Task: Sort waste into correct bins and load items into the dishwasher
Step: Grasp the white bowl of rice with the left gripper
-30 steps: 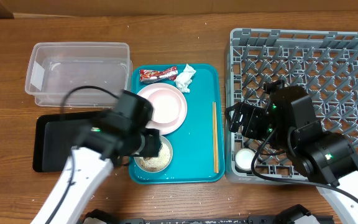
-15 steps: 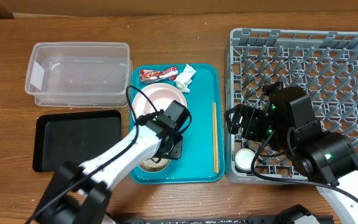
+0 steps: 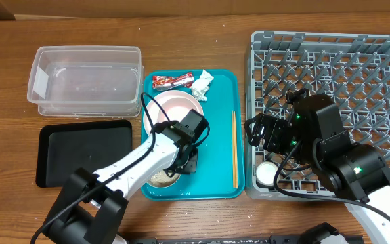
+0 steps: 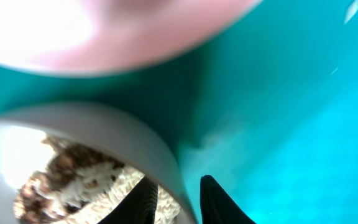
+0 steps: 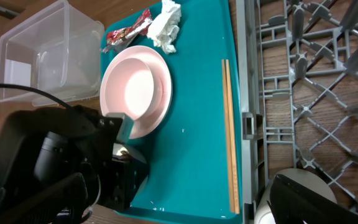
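Since a second ago the left gripper (image 4: 178,204) has lowered to the bowl (image 4: 98,130) and narrowed; its fingers (image 4: 219,202) straddle the rim, grip unclear. The bowl stands upright on the teal tray (image 4: 278,124), mouth upward. The right gripper (image 3: 254,132) gapes wide, empty.

left arm (image 3: 131,169): stretched forward and to the right, wrist tipped down | left gripper (image 4: 178,199): fingers close together, grip unclear | right arm (image 3: 354,169): raised, elbow bent | right gripper (image 3: 258,133): jaws spread wide, facing left
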Tool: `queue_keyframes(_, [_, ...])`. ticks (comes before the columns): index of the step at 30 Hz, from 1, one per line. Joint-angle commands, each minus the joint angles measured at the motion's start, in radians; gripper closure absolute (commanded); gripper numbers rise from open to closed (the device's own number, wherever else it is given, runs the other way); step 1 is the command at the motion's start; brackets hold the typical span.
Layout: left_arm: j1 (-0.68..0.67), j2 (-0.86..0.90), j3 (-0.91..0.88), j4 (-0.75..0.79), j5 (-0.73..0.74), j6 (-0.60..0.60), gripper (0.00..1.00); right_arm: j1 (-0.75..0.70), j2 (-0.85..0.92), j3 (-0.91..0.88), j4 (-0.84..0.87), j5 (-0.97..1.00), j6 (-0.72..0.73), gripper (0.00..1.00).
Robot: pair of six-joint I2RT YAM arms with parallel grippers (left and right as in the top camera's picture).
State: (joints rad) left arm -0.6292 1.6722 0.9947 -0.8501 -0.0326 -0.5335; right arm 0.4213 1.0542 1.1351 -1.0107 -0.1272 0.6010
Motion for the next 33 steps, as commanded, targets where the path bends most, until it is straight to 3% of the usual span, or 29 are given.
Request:
queue_keyframes(1, [-0.016,0.002,0.037,0.01,-0.085,-0.016,0.71,0.005,-0.004,0.016,0.01,-0.005,-0.006,0.04])
queue_keyframes(7, [-0.038,0.003,0.036,0.014,-0.098,-0.013,0.71,0.005,-0.004,0.016,0.01,-0.005,-0.006,0.03])
queue_keyframes(15, [-0.096,0.031,0.033,0.019,-0.113,-0.032,0.81,0.005,-0.004,0.016,0.009,-0.005,-0.006,0.03])
queue_keyframes(20, [-0.112,0.061,0.033,0.016,-0.125,-0.032,0.83,0.005,-0.004,0.016,0.01,-0.005,-0.006,0.03])
queue_keyframes(23, [-0.112,0.067,0.034,0.011,-0.125,-0.032,0.96,0.005,-0.004,0.016,0.009,-0.005,-0.006,0.03])
queue_keyframes(25, [-0.112,0.066,0.039,0.005,-0.124,-0.032,0.96,0.005,-0.004,0.016,0.007,-0.005,-0.006,0.03])
queue_keyframes(33, [-0.112,0.021,0.183,-0.163,-0.127,-0.055,0.96,0.005,-0.004,0.016,0.006,0.006,-0.006,0.03])
